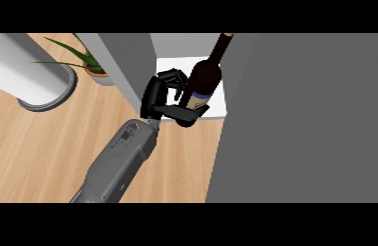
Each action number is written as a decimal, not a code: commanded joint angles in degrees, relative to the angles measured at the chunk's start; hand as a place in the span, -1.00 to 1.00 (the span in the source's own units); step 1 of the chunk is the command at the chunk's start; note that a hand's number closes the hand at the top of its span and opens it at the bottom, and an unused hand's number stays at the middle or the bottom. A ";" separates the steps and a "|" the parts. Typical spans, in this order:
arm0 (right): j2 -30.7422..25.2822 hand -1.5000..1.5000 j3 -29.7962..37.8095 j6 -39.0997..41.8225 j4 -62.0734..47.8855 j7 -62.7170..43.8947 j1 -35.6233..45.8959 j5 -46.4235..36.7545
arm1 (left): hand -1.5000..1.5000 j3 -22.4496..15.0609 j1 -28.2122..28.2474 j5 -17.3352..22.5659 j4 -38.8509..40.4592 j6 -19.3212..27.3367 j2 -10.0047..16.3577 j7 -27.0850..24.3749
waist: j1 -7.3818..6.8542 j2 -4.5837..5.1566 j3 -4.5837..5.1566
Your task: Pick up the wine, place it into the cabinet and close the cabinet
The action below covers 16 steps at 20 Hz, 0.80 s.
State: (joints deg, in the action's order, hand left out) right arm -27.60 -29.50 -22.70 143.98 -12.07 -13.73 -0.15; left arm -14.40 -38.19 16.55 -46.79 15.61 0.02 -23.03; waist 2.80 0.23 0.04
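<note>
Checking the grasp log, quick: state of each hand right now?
Left hand: closed around the wine bottle.
Right hand: not in view.

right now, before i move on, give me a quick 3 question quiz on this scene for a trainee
1. True or false: the robot hand is curled round the wine bottle.
2. Where is the potted plant? A) left of the cabinet B) inside the cabinet C) in the robot hand
3. Fill in: the cabinet door is ____.

Key: 1 true; 2 A; 3 open
</note>
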 commanded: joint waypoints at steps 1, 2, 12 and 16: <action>-1.00 -1.00 -0.17 0.30 12.52 -5.58 -3.43 3.40 | 1.00 0.21 -4.83 3.30 5.36 0.71 -0.02 -0.54 | 0.13 0.01 0.03; 1.02 -1.00 -3.23 -0.30 9.52 -1.46 -4.43 1.70 | 1.00 1.40 -8.18 3.78 8.58 1.41 -0.02 0.01 | 0.93 0.12 0.01; -0.09 -1.00 -0.23 2.65 10.37 -0.50 -5.64 5.63 | 1.00 -1.65 -16.34 5.20 22.20 7.26 -0.02 0.15 | 1.87 0.49 -0.01; 1.54 -1.00 -1.76 3.03 7.62 2.69 -5.90 4.99 | 1.00 -0.26 -18.03 9.43 25.81 6.51 -0.02 -1.48 | 3.19 0.86 0.01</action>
State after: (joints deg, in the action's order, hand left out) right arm -25.67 -31.15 -20.02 143.42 -7.18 -16.64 0.93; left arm -15.14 -53.86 23.05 -24.17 21.08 0.01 -24.90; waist 5.05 0.92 0.05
